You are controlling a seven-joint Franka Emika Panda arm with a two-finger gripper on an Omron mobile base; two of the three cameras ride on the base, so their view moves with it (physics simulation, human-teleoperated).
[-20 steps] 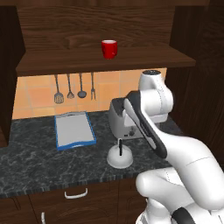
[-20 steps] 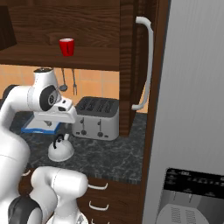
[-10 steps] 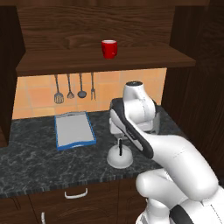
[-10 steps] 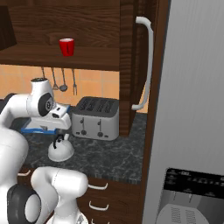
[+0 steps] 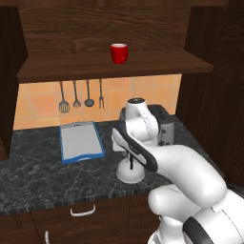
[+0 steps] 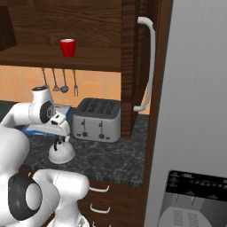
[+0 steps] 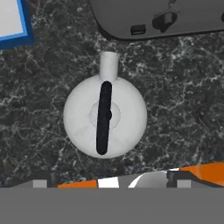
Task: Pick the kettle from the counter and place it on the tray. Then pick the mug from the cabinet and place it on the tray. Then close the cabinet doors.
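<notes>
dark marbled counter [image 5: 38,183] is running beneath an orange tiled wall with utensils [image 5: 81,95] hanging on it. wood-grain cabinet [image 5: 109,19] above is standing open, the red mug [image 5: 118,53] sitting on its shelf. white kettle [image 7: 105,116] is sitting on the counter, black handle up, just in front of the silver toaster [image 6: 97,119] and near the blue-rimmed tray [image 5: 80,141]. white arm is hanging over the kettle, jaws spread wide, holding nothing.
</notes>
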